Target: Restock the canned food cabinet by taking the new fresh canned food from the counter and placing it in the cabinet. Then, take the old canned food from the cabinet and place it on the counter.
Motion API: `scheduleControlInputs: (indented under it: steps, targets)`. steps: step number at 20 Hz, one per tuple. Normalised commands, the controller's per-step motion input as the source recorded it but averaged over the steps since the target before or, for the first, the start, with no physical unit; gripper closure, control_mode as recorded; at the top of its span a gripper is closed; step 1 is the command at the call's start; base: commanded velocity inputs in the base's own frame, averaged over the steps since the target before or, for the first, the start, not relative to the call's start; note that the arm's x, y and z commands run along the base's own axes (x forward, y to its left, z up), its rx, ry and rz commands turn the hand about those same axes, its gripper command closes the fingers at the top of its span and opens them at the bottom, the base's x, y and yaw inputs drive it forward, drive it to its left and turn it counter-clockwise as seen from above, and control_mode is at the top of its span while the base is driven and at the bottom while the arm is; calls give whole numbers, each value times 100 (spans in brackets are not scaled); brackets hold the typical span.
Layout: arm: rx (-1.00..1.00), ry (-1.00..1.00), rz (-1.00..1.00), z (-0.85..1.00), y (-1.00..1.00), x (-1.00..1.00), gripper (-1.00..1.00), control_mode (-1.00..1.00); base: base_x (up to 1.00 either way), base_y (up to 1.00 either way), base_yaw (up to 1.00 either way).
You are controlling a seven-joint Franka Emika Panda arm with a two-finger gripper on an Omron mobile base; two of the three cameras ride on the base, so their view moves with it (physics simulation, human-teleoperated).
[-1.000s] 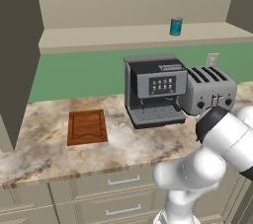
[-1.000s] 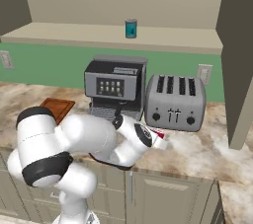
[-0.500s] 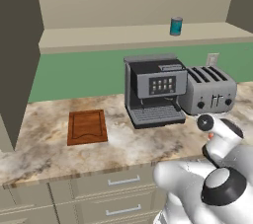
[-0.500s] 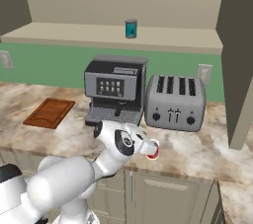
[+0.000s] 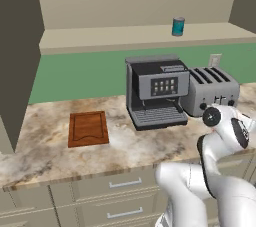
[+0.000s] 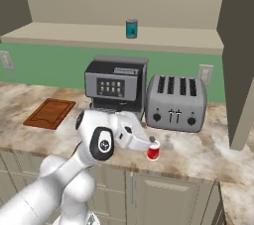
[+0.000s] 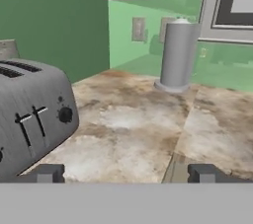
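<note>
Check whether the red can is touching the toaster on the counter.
Apart. In the right base view the red can stands at the tool with a strip of bare counter between it and the toaster.

The white Franka Panda arm with dark joints is folded low, its upper links leaning back from the base. The forearm runs roughly level, wrist leading, ending in the two-finger gripper [image 6: 151, 145]. In the right base view the hand sits directly against the small red cylindrical can [image 6: 153, 150]. In the hand view the two dark fingertips [image 7: 45, 173] stand wide apart with nothing visible between them.
</note>
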Motion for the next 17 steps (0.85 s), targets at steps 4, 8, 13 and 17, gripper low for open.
scheduleControlInputs:
  steps: [4, 8, 13, 17]
  targets:
    - [0, 0, -5, 100, 61, -67, -100, -100, 0, 0, 0]
    - [0, 0, 0, 100, 82, -61, -100, -100, 0, 0, 0]
    - [-4, -1, 4, 100, 91, -74, -100, -100, 0, 0, 0]
    - [-13, -34, 4, 91, 51, -92, -100, -100, 0, 0, 0]
